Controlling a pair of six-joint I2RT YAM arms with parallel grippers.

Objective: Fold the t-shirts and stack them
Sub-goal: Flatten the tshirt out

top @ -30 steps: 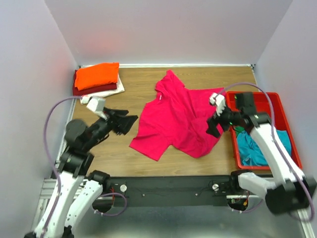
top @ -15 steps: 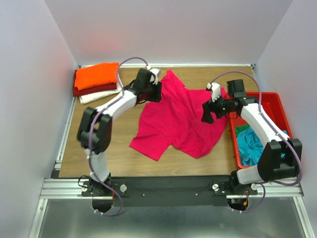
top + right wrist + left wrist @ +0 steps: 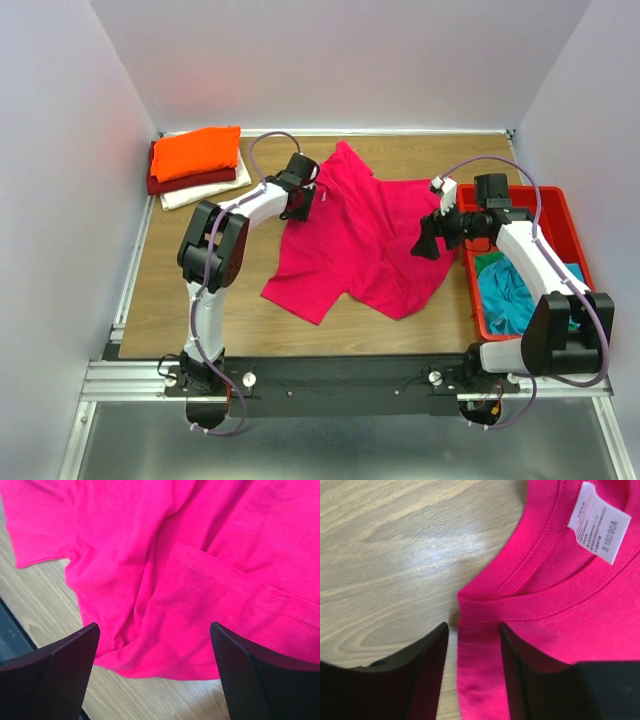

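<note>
top view, pink-red t-shirt (image 3: 350, 240): spread out and rumpled in the middle of the wooden table (image 3: 190, 290), collar end toward the left, not folded.
top view, stack: orange t-shirt (image 3: 197, 150) on top of a dark red t-shirt (image 3: 165, 184) and a cream t-shirt (image 3: 200, 192), folded, in the far left corner.
top view, red tray (image 3: 565, 215): at the right edge of the table, with a teal t-shirt (image 3: 510, 295) and a green t-shirt (image 3: 487, 262) bunched inside.
top view, left gripper (image 3: 300, 205): down at the shirt's left side near the collar; from here i cannot tell how the jaws stand.
top view, right gripper (image 3: 428, 243): over the shirt's right side, just beside the tray.
left wrist view, left gripper (image 3: 472, 627): jaws part way apart, straddling the shirt's edge right under the collar (image 3: 535, 612).
left wrist view, fingers (image 3: 427, 665): one over bare table (image 3: 395, 555), the other over cloth; a sliver of wood shows between the left one and the shirt, so nothing is pinched.
left wrist view, pink-red t-shirt (image 3: 560, 605): flat on the wood, white label (image 3: 597, 522) showing inside the neck.
right wrist view, right gripper (image 3: 155, 630): jaws spread wide, holding nothing.
right wrist view, pink-red t-shirt (image 3: 200, 555): fills most of the view, creased, with a stitched hem (image 3: 240, 582) running across and its edge on the table (image 3: 40, 595).
</note>
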